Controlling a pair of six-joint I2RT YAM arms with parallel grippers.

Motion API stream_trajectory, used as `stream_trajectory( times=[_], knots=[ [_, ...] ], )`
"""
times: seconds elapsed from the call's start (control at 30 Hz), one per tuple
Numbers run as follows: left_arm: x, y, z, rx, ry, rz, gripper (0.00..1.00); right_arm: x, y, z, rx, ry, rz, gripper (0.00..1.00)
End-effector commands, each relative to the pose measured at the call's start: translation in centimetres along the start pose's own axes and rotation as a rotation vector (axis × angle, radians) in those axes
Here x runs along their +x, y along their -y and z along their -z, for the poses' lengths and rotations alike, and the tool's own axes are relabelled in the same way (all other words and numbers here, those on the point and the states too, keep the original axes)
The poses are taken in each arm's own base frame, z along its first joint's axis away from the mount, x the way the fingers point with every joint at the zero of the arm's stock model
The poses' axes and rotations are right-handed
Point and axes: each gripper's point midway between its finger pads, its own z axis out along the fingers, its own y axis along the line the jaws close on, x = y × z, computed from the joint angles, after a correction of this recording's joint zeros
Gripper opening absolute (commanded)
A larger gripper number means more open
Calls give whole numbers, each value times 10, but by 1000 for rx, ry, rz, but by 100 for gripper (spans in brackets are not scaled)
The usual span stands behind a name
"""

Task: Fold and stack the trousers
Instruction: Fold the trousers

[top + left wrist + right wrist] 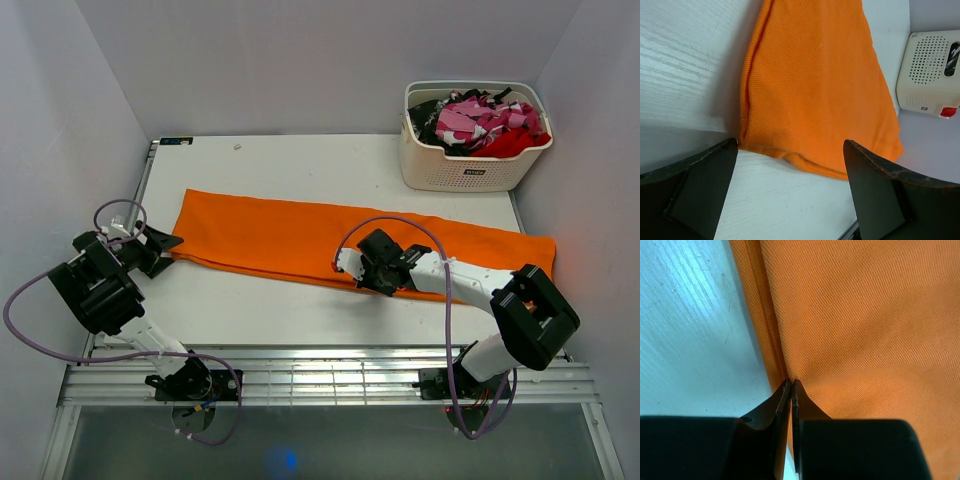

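Note:
The orange trousers (290,238) lie folded lengthwise as a long strip across the table, from left to the right edge. My left gripper (166,243) is open at the strip's left end; in the left wrist view its jaws (790,146) stand wide apart just short of the cloth's end (815,85), touching nothing. My right gripper (346,263) is at the strip's near edge around mid-length. In the right wrist view its jaws (791,381) are pressed together on the folded edge of the trousers (865,325), with a sliver of orange between them.
A cream basket (470,170) with red, pink-patterned and black clothes stands at the back right corner; it also shows in the left wrist view (927,75). The white table (300,160) shows behind and in front of the strip. Grey walls enclose the table.

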Motion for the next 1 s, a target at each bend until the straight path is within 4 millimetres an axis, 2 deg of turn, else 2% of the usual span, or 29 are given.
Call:
stream_trajectory(
  times=[0.0,0.2,0.37,0.57,0.8,0.97],
  knots=[
    [-4,17,8,33,23,-41,98,0,0,4,-9,-23,-6,8],
    [-6,22,18,-5,32,-78,98,2,0,5,-11,-29,-5,8],
    [-6,36,25,15,30,-93,98,2,-1,4,-15,-30,-2,8],
    [-3,40,26,27,22,-79,98,0,0,4,-17,-27,-2,8],
    [-3,30,20,18,32,-40,98,-1,-1,4,-21,-25,-2,8],
    [1,14,7,11,34,-13,98,-1,-2,3,-27,-26,-4,8]
  ],
)
